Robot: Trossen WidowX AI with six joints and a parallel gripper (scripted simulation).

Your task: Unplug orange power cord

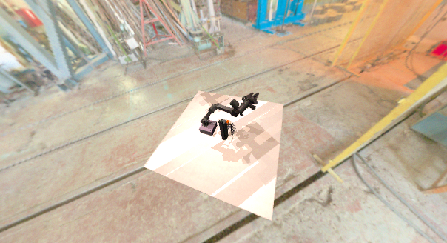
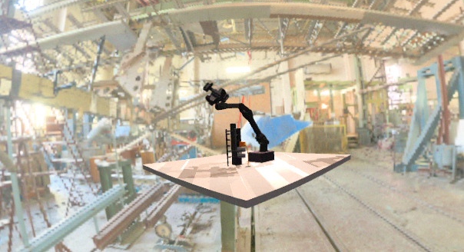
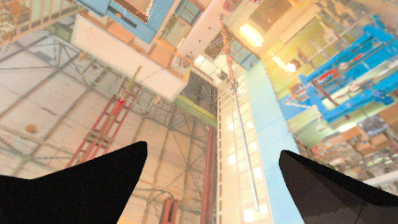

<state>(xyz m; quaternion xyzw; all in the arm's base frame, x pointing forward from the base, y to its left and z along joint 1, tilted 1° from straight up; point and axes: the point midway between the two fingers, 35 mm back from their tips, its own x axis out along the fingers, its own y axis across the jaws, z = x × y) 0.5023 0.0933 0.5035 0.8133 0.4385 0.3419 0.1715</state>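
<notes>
Tool [image 2: 212, 91] up high, wide open, holds nothing. In wrist view just two black fingers w/ air between. Orange plug [image 2: 241, 144] sits low on the black power strip [image 2: 235, 144], which stands upright on the counter [image 2: 246, 179] by the arm base, well below the tool. Looks plugged in, not yet touched. Best way: go down slow, line up w/ the plug, grip its body not the cord, pull straight out, then open & back off. No words or labels readable.
</notes>
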